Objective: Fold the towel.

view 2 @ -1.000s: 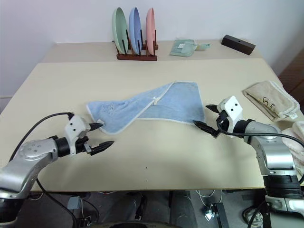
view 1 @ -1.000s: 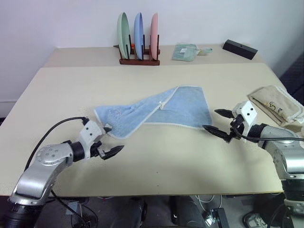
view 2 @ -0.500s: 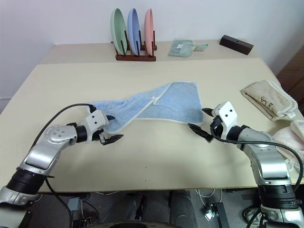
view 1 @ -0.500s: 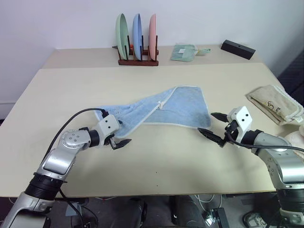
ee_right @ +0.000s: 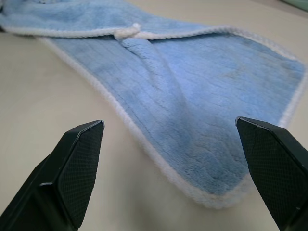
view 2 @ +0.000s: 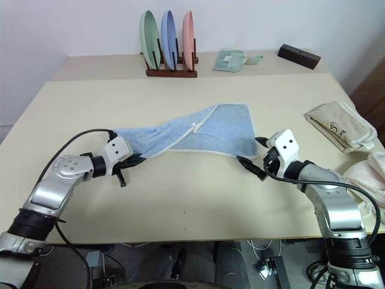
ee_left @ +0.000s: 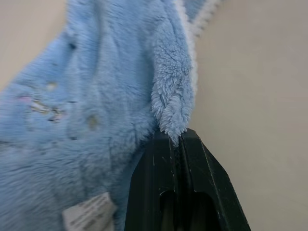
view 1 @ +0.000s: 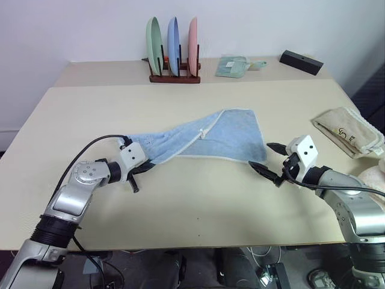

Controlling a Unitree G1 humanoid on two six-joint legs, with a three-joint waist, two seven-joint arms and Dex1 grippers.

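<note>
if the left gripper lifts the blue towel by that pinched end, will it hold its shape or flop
Likely flop: the towel already lies twisted and creased on the table. The left gripper is shut on only a thin fold, so the plush pile might slip. It probably drags rather than slides.

So we've got the towel (view 1: 207, 137) lying on the table (view 1: 198, 198), a light blue terry hand towel with white trim along its edges and a little white loop (view 1: 206, 132) about mid-length. It's not flat at all: the robot's-right end is spread fairly wide with a rounded corner near the table's middle, while the rest narrows into a bunched, half-folded strip running down toward the robot's left. In the left wrist view we can see that narrow end's fluffy edge gathered into a ridge, plus a small white label (ee_left: 86, 217) and some faint speckled marks on the pile.
</note>
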